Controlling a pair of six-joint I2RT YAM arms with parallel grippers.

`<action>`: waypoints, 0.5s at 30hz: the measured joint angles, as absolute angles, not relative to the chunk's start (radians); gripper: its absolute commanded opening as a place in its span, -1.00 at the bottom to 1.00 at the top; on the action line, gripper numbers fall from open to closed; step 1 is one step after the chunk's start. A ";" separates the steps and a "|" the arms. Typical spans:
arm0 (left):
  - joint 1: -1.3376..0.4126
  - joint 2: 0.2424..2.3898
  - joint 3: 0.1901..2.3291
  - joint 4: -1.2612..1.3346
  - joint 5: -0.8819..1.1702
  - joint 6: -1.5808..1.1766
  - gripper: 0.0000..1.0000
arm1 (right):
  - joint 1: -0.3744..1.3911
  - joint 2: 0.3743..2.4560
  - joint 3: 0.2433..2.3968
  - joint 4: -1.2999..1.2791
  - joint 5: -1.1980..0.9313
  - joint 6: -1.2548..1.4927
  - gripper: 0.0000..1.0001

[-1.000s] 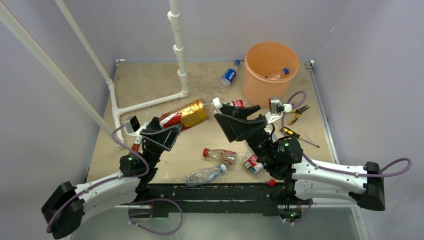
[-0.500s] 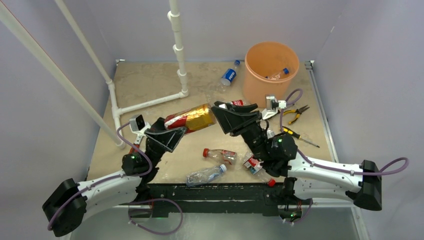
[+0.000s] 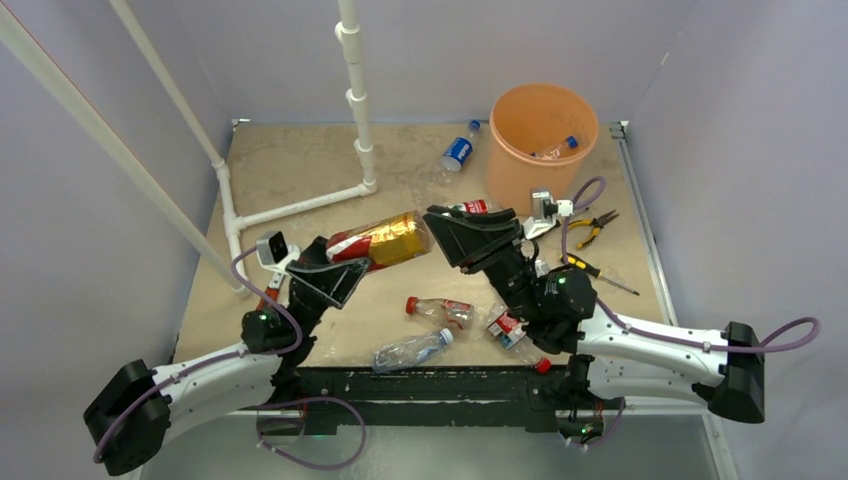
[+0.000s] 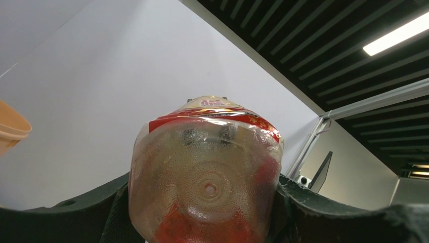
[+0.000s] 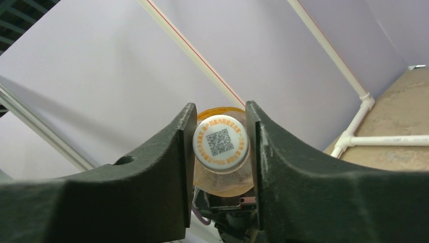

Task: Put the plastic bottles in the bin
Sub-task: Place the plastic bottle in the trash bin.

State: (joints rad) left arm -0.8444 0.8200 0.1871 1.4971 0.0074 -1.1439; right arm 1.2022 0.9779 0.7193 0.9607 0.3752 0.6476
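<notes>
Held bottle: the large bottle with the red and gold label (image 3: 380, 238) hangs tilted, cap end higher, above the worktop (image 3: 300, 165) at the centre of the top view, bridging the two arms.
Left gripper: the left gripper (image 3: 338, 258) is clamped, partly open, around the bottle's base end. Its wrist view shows the base wedged between the fingers.
Right gripper: the right gripper (image 5: 221, 126) stands at a narrow gap, its jaws against both sides of the white cap (image 5: 221, 144). How firm that hold is cannot be told.
Bin: the orange bin (image 3: 520, 180) sits at upper right, well apart from the held bottle, with a small bottle (image 3: 556, 149) inside.
Risk, thin hold: the cap is small, round and smooth. If the left gripper lets go before the right bites firmly, the long body would likely swing down and slip free.
Risk, tug: with both grippers on one bottle, a pull by either arm could twist it, crush it or pry it loose.
Risk, carry: hung from the cap alone, the body may strike the bin's rim instead of clearing it.
Risk, below: a drop would land among the loose bottles (image 3: 440, 310) at lower centre and scatter them.
</notes>
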 measured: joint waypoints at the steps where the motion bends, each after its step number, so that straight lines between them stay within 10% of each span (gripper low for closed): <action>1: -0.845 0.822 0.187 1.498 0.009 -1.144 -1.00 | 1.201 0.978 0.719 0.960 0.374 0.649 -0.29; 6: -0.845 0.835 0.187 1.504 0.011 -1.152 -0.89 | 1.188 0.980 0.717 0.960 0.354 0.655 -1.00; 12: -0.845 0.824 0.188 1.504 0.015 -1.160 0.59 | 1.182 0.978 0.726 0.942 0.334 0.645 -1.00; 15: -0.845 0.778 0.186 1.488 0.015 -1.152 0.85 | 1.184 0.953 0.770 0.852 0.316 0.613 -1.00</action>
